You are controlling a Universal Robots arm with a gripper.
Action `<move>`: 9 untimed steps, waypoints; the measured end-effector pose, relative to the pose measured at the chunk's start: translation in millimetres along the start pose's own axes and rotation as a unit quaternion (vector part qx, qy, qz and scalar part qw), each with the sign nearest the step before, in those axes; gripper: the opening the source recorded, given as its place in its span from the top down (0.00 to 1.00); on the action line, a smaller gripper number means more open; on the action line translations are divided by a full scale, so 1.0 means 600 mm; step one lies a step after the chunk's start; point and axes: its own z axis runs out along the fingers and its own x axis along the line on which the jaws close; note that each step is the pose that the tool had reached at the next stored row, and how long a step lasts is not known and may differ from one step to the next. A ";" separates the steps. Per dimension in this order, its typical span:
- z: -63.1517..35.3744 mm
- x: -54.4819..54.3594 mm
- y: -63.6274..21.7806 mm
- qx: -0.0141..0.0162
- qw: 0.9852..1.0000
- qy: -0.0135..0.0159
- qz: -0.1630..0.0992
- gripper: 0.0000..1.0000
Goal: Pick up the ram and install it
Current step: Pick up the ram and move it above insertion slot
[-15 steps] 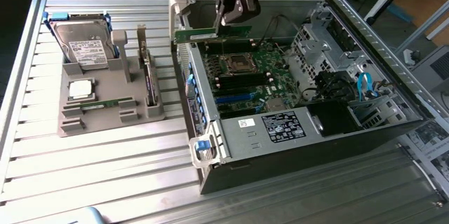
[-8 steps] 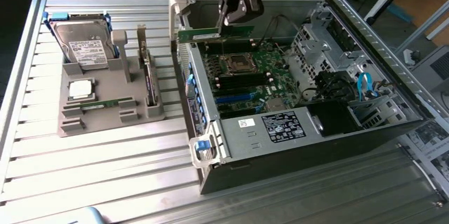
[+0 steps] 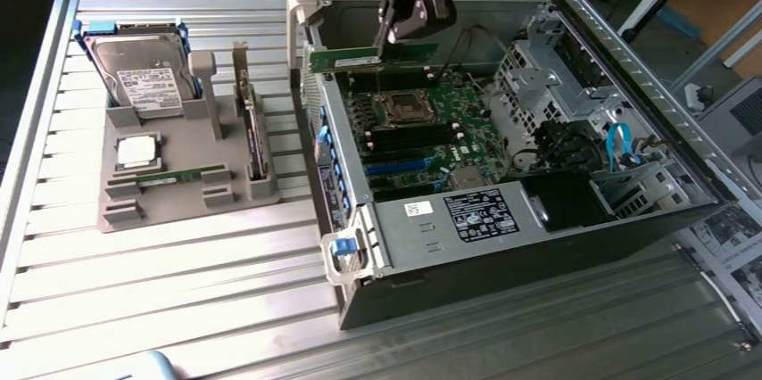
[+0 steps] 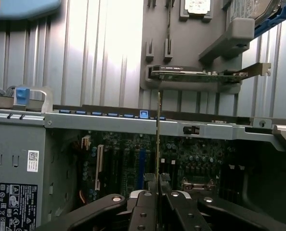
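Note:
The ram (image 3: 363, 58) is a thin green stick hanging level over the far end of the motherboard (image 3: 434, 126), above the open computer case (image 3: 476, 219). My gripper (image 3: 411, 34) is shut on the ram's upper edge from above. In the wrist view the ram (image 4: 158, 139) appears edge-on as a thin line running out from between my fingers (image 4: 144, 204), with the motherboard (image 4: 128, 163) beyond it. The gripper (image 4: 158, 195) clamps it on both sides.
A grey fixture (image 3: 178, 202) on the slatted table at the exterior view's left holds a hard drive (image 3: 137, 77), a silver CPU (image 3: 137, 150), a dark expansion card (image 3: 248, 121) and a small green stick (image 3: 178, 175). Case walls, drive cages (image 3: 559, 68) and cables surround the motherboard.

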 end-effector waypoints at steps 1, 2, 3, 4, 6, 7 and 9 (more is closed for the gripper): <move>0.000 0.000 -0.002 0.000 1.000 0.000 0.000 0.87; 0.000 0.000 -0.003 0.000 1.000 0.000 0.000 0.87; 0.000 0.000 -0.004 0.000 1.000 0.000 0.000 0.87; 0.000 0.000 -0.005 0.000 1.000 0.000 0.000 0.87; 0.000 0.001 -0.009 0.000 1.000 0.000 0.000 0.87; 0.000 0.001 -0.012 0.000 1.000 0.000 0.000 0.87; -0.001 0.001 -0.015 0.000 1.000 0.000 0.000 0.87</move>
